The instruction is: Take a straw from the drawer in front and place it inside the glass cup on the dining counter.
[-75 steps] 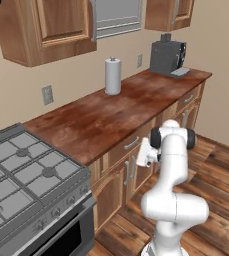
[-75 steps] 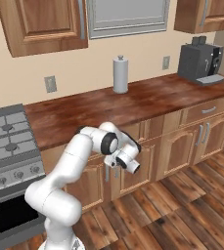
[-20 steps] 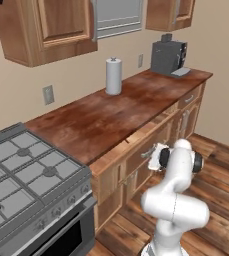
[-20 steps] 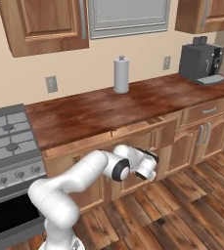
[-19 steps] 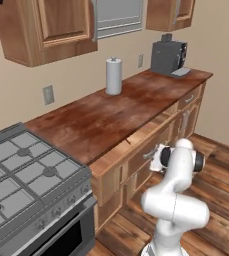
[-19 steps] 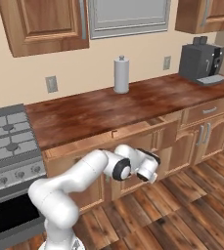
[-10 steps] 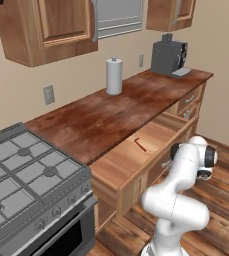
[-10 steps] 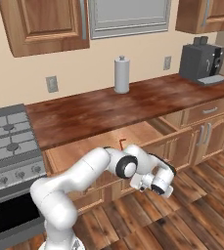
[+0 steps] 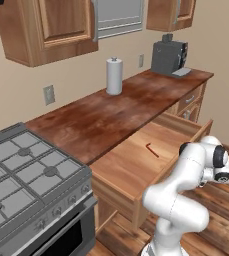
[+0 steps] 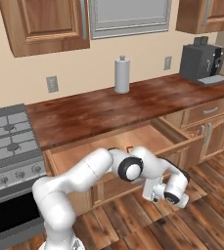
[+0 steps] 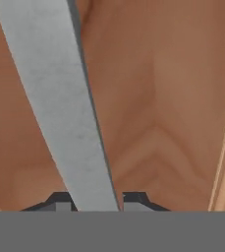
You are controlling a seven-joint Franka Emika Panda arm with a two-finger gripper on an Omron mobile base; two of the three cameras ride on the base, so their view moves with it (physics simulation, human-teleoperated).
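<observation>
Saw drawer (image 9: 131,167) wide open under the counter (image 9: 101,120), panelled front out towards the arm. Found straw (image 9: 151,150) lying flat on the drawer floor, about mid-width and nearer the right end, bent end towards the back, touching nothing else. Picked up the same straw as a small red mark (image 10: 129,148) just behind the arm's elbow in the right base view.

Spotted gripper (image 10: 152,192) low in front of the drawer front, hand turned towards the panel. In the hand view, saw gripper (image 11: 97,199) astride the handle (image 11: 60,98) – grey bar running slantwise up the frame, one fingertip (image 11: 60,199) tight on its left side, the other just off its right. Could not tell whether the jaws were clamped on the bar or a hair's breadth off it; narrow gap either way, nothing else between them.

Noted on the counter: paper towel roll (image 9: 114,76) upright near the wall, coffee machine (image 9: 169,56) at the far end, well apart from each other – stove (image 9: 26,175) butting against the counter's near end
</observation>
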